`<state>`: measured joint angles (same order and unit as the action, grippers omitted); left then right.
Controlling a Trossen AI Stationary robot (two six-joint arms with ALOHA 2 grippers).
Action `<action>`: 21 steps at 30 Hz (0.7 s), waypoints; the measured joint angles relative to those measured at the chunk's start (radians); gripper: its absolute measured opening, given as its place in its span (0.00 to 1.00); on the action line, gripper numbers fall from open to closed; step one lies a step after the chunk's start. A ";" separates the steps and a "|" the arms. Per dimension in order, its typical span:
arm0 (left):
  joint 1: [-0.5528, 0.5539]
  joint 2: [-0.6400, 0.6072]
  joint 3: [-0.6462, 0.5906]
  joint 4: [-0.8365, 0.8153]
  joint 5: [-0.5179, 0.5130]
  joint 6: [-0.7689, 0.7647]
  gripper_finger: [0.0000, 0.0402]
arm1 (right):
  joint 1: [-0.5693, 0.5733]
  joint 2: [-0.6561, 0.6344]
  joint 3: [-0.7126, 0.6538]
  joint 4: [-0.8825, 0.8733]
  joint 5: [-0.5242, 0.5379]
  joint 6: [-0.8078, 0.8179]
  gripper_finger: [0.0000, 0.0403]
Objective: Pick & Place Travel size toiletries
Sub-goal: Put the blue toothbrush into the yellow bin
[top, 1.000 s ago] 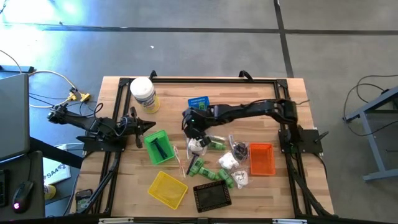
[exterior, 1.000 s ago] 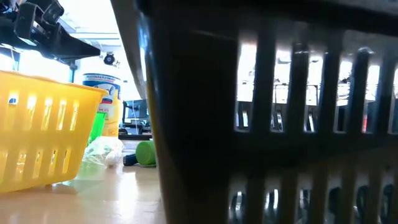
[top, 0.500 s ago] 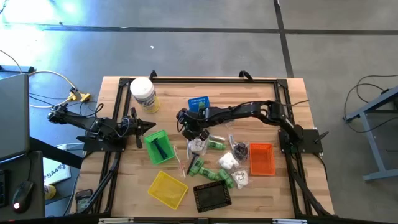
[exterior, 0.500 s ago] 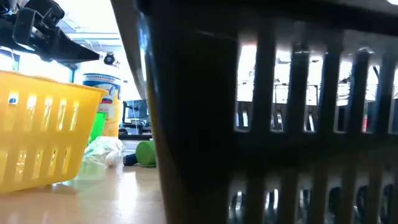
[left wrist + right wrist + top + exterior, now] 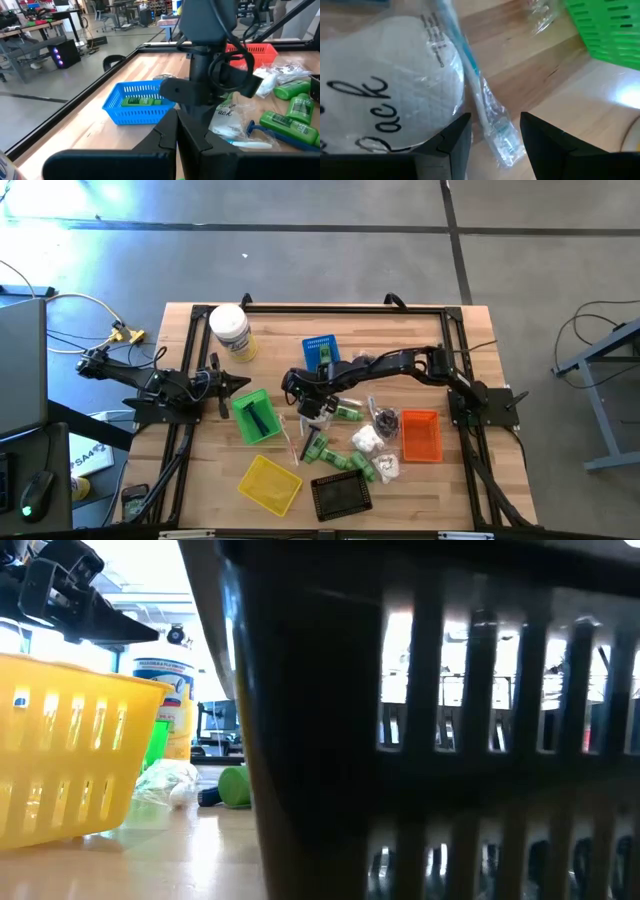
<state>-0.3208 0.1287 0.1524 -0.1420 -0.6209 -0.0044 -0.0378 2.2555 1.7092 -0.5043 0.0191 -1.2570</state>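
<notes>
The travel size toiletries lie mid-table: green bottles [image 5: 320,448], white packets [image 5: 366,438] and a bag of dark pieces [image 5: 385,420]. My right gripper [image 5: 303,402] is open, pointing steeply down. Its fingers stand on either side of the end of a wrapped blue-and-white stick [image 5: 470,65], next to a white packet [image 5: 385,85]; I see no touch. My left gripper [image 5: 240,383] waits shut by the green basket [image 5: 255,417] at the table's left. One green bottle [image 5: 137,101] lies in the blue basket [image 5: 125,112].
The blue basket [image 5: 320,350] is at the back and the orange one [image 5: 420,435] to the right. The yellow [image 5: 268,483] and black [image 5: 340,495] baskets are at the front. A white jar [image 5: 230,330] stands far left. Bare wood lies along the far right.
My right gripper has come down over the wrapped stick and the white packet, shifting a little toward the table's left and near edge. Its wrist has rolled as it sank. Its fingers stay open. The toiletries have kept their places.
</notes>
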 joint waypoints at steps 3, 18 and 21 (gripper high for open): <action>0.000 0.000 0.000 -0.004 0.000 0.001 0.00 | -0.001 0.010 0.000 -0.004 -0.002 -0.027 0.40; 0.000 0.000 0.000 -0.010 0.000 0.007 0.00 | 0.024 0.022 0.001 -0.006 -0.085 -0.057 0.33; 0.000 0.000 0.000 -0.011 0.000 0.007 0.00 | 0.025 0.022 0.001 -0.010 -0.112 -0.035 0.26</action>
<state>-0.3206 0.1287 0.1524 -0.1528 -0.6209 0.0029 -0.0128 2.2780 1.7100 -0.5143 -0.0931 -1.2921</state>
